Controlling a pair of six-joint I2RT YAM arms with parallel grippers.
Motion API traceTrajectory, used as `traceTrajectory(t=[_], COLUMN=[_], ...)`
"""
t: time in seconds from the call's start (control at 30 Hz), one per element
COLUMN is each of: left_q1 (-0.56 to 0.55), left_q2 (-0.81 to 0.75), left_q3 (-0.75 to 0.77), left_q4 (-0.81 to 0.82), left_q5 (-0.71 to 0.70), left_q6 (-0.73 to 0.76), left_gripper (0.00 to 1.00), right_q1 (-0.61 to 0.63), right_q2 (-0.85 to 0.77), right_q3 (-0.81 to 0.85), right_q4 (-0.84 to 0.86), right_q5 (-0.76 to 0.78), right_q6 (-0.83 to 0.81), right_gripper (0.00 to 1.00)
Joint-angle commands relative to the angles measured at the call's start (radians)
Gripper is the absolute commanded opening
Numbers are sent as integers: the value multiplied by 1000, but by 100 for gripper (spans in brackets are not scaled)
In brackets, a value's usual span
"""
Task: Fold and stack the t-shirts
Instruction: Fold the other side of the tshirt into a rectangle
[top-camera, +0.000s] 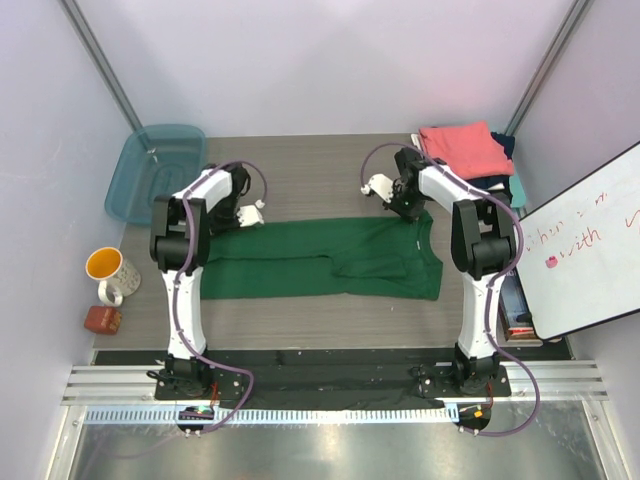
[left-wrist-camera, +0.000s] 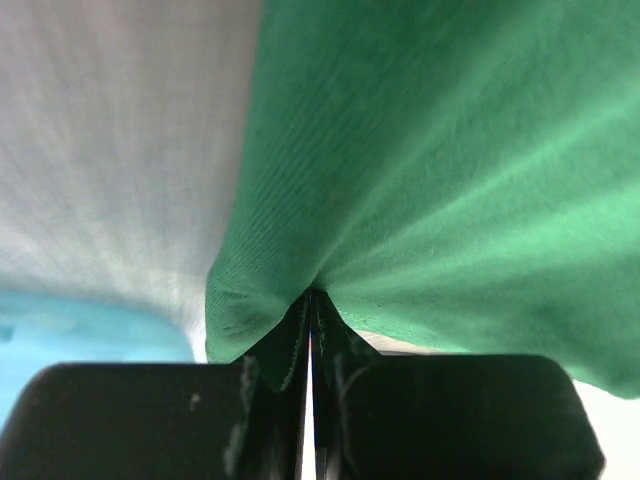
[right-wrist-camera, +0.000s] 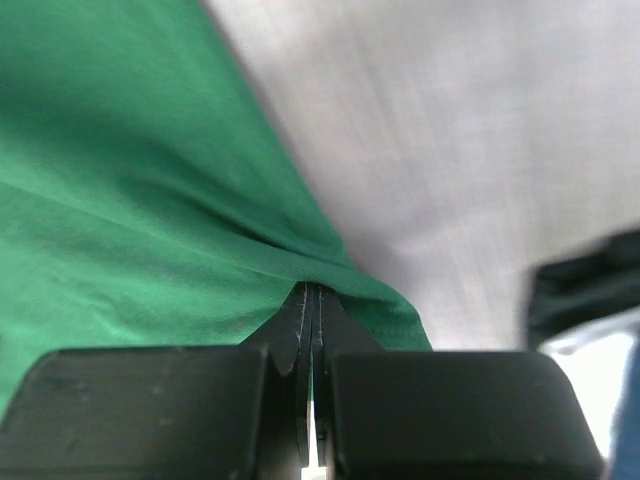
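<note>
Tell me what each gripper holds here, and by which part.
Both hold the dark green t-shirt. The left gripper pinches its far edge near the left end; the right gripper pinches the far edge near the collar end.

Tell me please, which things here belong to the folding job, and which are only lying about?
Job: green t-shirt; pile of folded t-shirts.
Lying about: teal tub; mug; whiteboard; small red object.

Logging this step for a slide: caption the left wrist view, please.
Left pincer shut on a bunched edge of the plain dark green cloth t-shirt, pale grey tabletop behind.
</note>
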Motion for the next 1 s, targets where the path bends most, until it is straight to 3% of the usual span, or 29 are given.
traceTrajectory(t=[0.0,0.2,0.37,0.57,0.63,0.67,0.77,0.83,0.87,0.9,0.97], left_q1=[18,17,-6,-37,-55,-61,-89,-115,-123,-135,-147], left_q2=[71,147,128,-39,-110,-133,-208,-231,-242,-244,-227], left_q3=[-6,97,158,92,84,83,66,51,42,29,29], left_q4=[225,282,215,163,128,114,100,94,110,118,112], left_q5=[-109,-163,-113,-61,-50,-24,4,22,22,21,16], left_q6=[-37,-78,-111,-138,-152,-154,-147,-128,-117,-112,-114], left_gripper=[0,0,0,0,10,23,36,36,20,1,0], right_q1=[-29,-29,-23,0,4,15,41,63,73,96,113], right_q2=[56,145,121,-63,-146,-173,-226,-223,-215,-203,-159], right_q3=[44,159,187,118,118,125,179,202,199,195,173], right_q4=[205,259,258,163,112,45,-131,-207,-248,-262,-288], right_q5=[123,133,125,106,70,24,-111,-153,-173,-177,-200], right_q6=[-35,-38,-7,51,63,75,76,69,69,71,71], right_gripper=[1,1,1,18,27,35,46,38,17,8,1])
